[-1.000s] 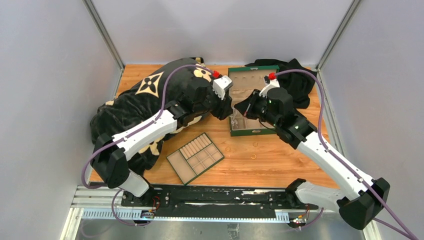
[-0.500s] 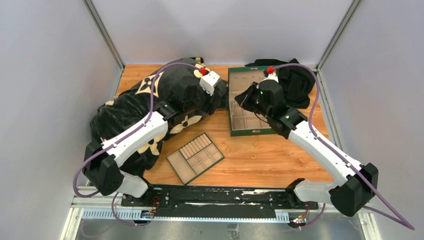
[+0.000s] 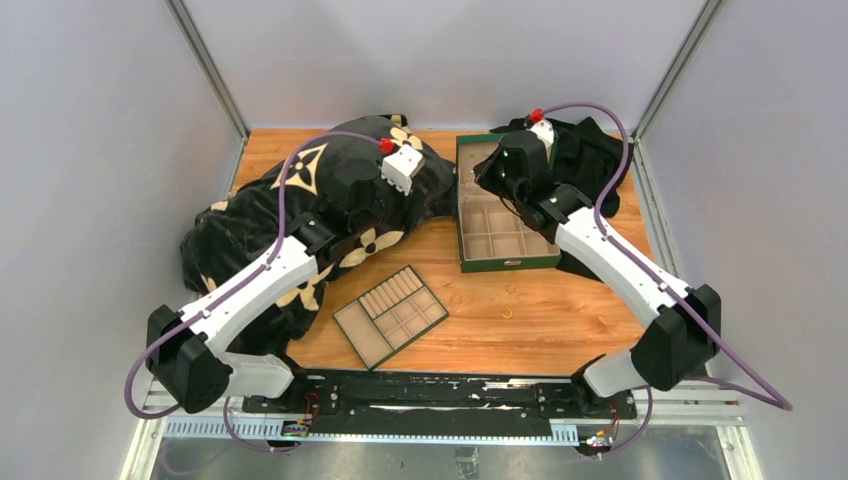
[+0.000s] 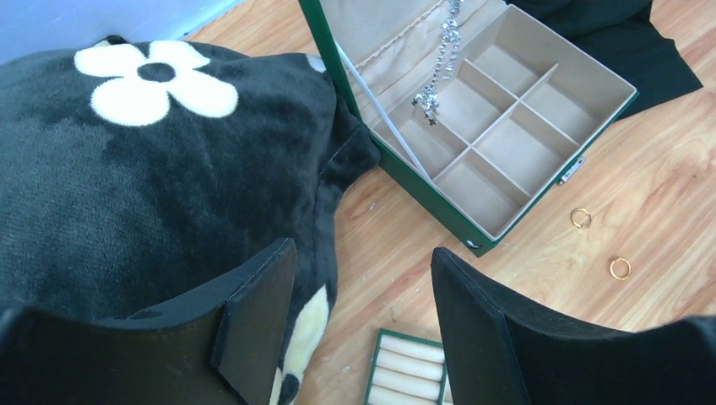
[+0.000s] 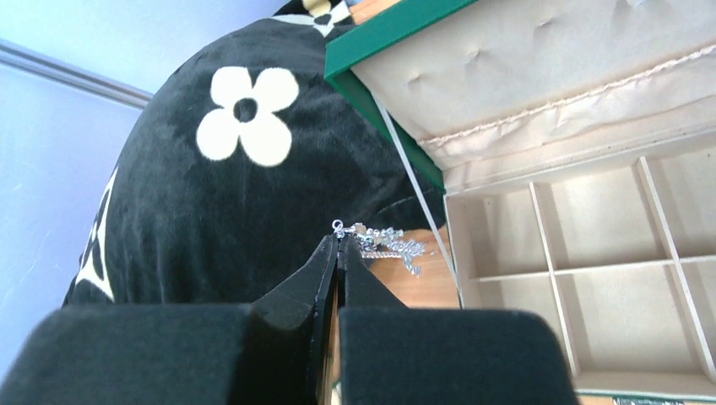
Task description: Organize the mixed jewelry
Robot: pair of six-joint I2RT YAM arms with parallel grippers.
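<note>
My right gripper (image 5: 339, 241) is shut on the clasp end of a silvery sparkly cluster (image 5: 387, 240). The cluster dangles as a chain (image 4: 436, 97) over the back left compartments of the open green box (image 3: 505, 264). Two thin gold rings (image 4: 580, 218) (image 4: 620, 267) lie on the wood in front of the box, also seen from above as small rings (image 3: 510, 290) (image 3: 507, 313). My left gripper (image 4: 363, 266) is open and holds nothing. It hovers over the edge of the black cushion, left of the box.
A black plush cushion with cream flowers (image 3: 300, 210) fills the left side. A flat green tray with beige compartments (image 3: 390, 315) lies on the wood near the front. Black cloth (image 3: 590, 160) sits behind the box at the back right.
My right arm has moved toward the back of the box with the chain in its grip. My left arm has drawn back to the left, and its jaws have opened a little wider.
</note>
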